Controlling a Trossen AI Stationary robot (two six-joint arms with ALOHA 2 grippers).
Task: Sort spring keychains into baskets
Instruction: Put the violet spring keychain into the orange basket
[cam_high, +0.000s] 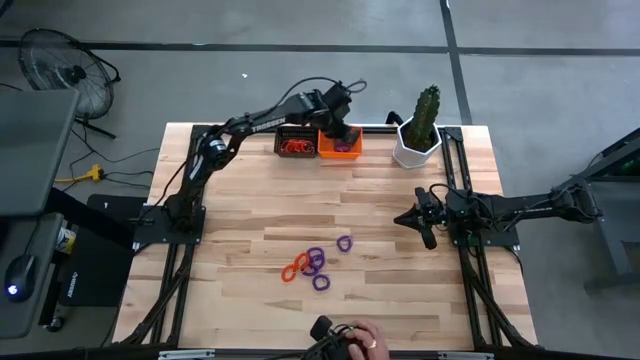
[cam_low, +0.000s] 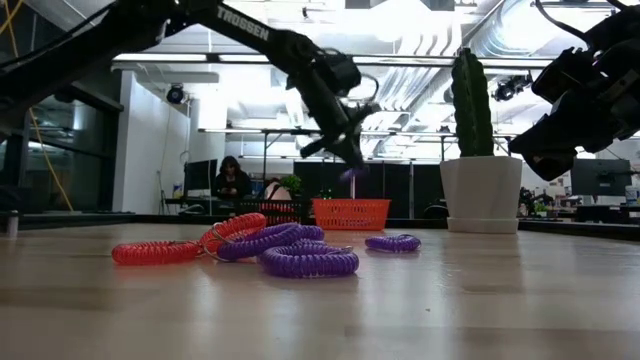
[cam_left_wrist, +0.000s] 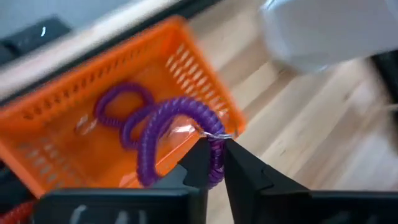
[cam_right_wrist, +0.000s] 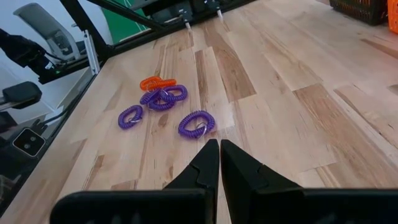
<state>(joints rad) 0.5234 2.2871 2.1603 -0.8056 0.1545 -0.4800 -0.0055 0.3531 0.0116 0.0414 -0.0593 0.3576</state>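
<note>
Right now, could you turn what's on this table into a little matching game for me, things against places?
Things:
1. orange basket
2. cactus pot
3. loose keychain pile
4. right gripper

Places:
A. at the table's right edge, shut and holding nothing
B. middle of the table, nearer the front
C. back right corner
D. back edge, under the left gripper

Pairs: 1-D, 2-C, 3-B, 4-A

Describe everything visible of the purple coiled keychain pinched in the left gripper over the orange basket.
The purple coiled plastic keychain is a springy loop with a small shiny metal clasp beside the fingers. It hangs between the tips of the left gripper, whose fingers stand close together on its coil, above the far right corner of the orange mesh basket. It is lifted clear of two other purple keychains lying on the basket's floor. In the high view the gripper sits over that basket at the table's far edge.
</note>
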